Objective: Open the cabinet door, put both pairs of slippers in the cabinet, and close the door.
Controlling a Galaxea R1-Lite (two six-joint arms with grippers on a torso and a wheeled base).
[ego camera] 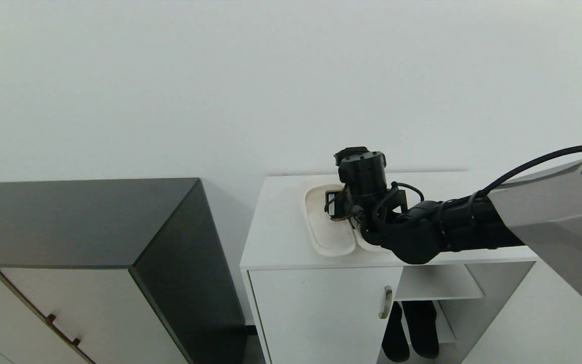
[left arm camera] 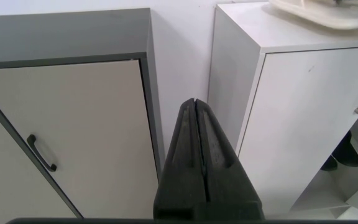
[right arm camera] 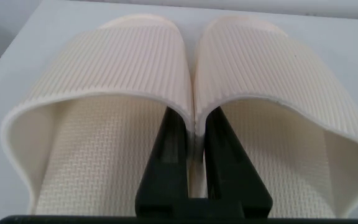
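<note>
A pair of cream slippers (ego camera: 329, 227) lies side by side on top of the white cabinet (ego camera: 281, 227). My right gripper (ego camera: 336, 205) is down on them. In the right wrist view one finger sits inside each cream slipper (right arm camera: 129, 93), and the right gripper (right arm camera: 194, 118) is shut on the two inner strap edges pressed together. A pair of black slippers (ego camera: 412, 331) stands inside the cabinet's lower compartment, whose right door (ego camera: 564, 222) hangs open. My left gripper (left arm camera: 196, 106) is shut on nothing, low in front of the gap between the two cabinets.
A dark-topped cabinet (ego camera: 68, 217) with pale doors stands left of the white one, with a narrow gap between them. The white cabinet's left door (ego camera: 321, 313) is shut, its handle (ego camera: 386, 302) at its right edge. A shelf (ego camera: 437, 283) sits above the black slippers.
</note>
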